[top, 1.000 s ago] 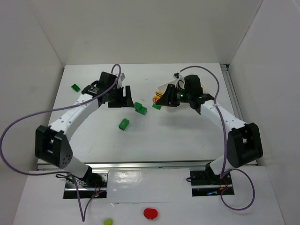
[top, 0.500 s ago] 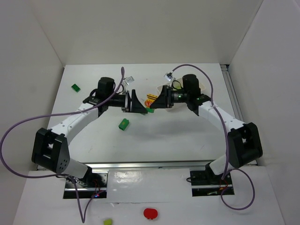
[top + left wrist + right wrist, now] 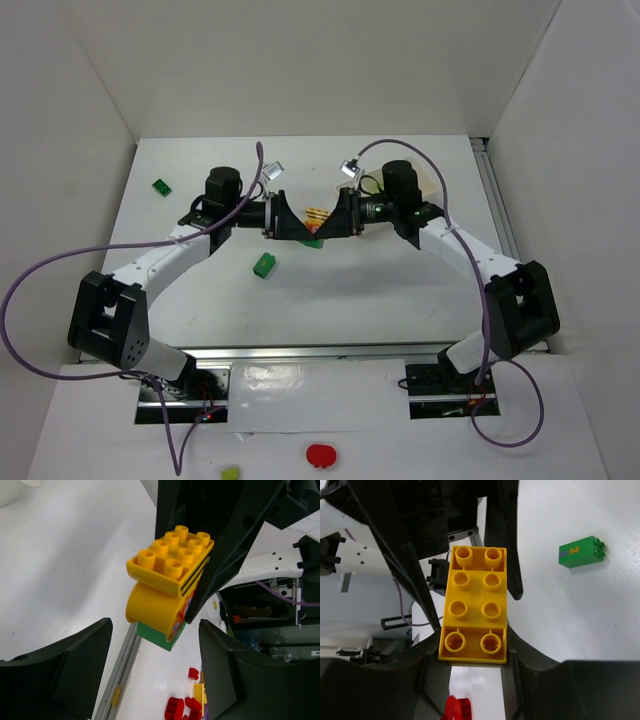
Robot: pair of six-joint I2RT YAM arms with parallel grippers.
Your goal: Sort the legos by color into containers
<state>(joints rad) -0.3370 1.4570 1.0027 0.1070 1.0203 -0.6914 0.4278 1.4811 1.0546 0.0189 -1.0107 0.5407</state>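
one yellow lego gripped, two green legos loose.

- The left arm reaches inward, and the left gripper points right with its jaws spread wide.
- The right arm mirrors it, and the right gripper faces left, clamped on a yellow brick.

Overhead; wrist close-ups sharing yellow brick
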